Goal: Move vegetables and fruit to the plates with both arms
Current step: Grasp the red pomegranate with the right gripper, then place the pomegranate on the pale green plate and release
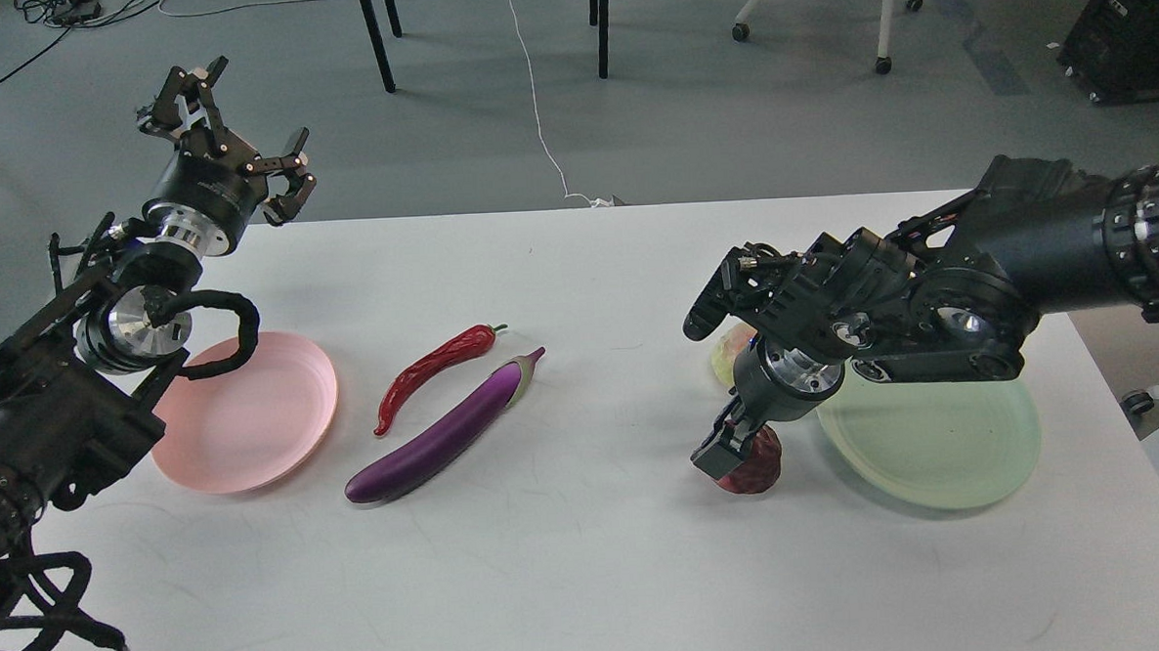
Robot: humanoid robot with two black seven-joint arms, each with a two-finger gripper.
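Note:
The purple eggplant (438,434) and the red chili pepper (430,371) lie side by side left of centre on the white table (590,560), next to the pale pink plate (251,418). My left gripper (238,130) is open and empty, raised above the table's far left corner. My right gripper (732,451) is down at the dark red pomegranate (760,466), with one finger on its left side and the other hidden. The peach (727,350) is mostly hidden behind my right wrist. The mint green plate (937,447) lies just right of the pomegranate.
My right forearm reaches over the back of the green plate. My left arm's cable loop hangs over the pink plate's far rim. Chair legs and cables are on the floor beyond the table's far edge.

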